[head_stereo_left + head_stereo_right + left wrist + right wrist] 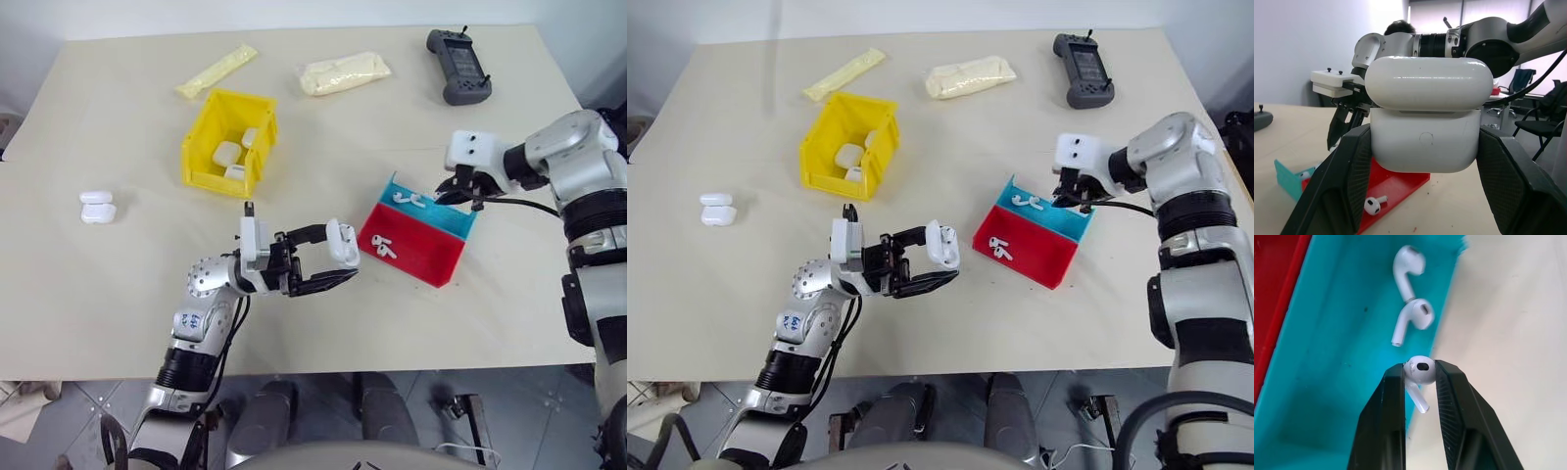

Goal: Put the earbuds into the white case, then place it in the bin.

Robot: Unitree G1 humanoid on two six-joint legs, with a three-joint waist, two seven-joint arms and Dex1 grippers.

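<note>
We find the right claw pinching one earbud by its bulb above the teal tray compartment; glossy, light, liable to slip. The left claw clamps the white case by its sides, over the table

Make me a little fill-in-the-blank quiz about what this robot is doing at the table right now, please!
1. The left gripper holds a white ____ with its lid open.
2. The right gripper pinches one ____ above the blue side of the tray.
3. The bin with cases inside is coloured ____.

Missing words: case; earbud; yellow
</note>
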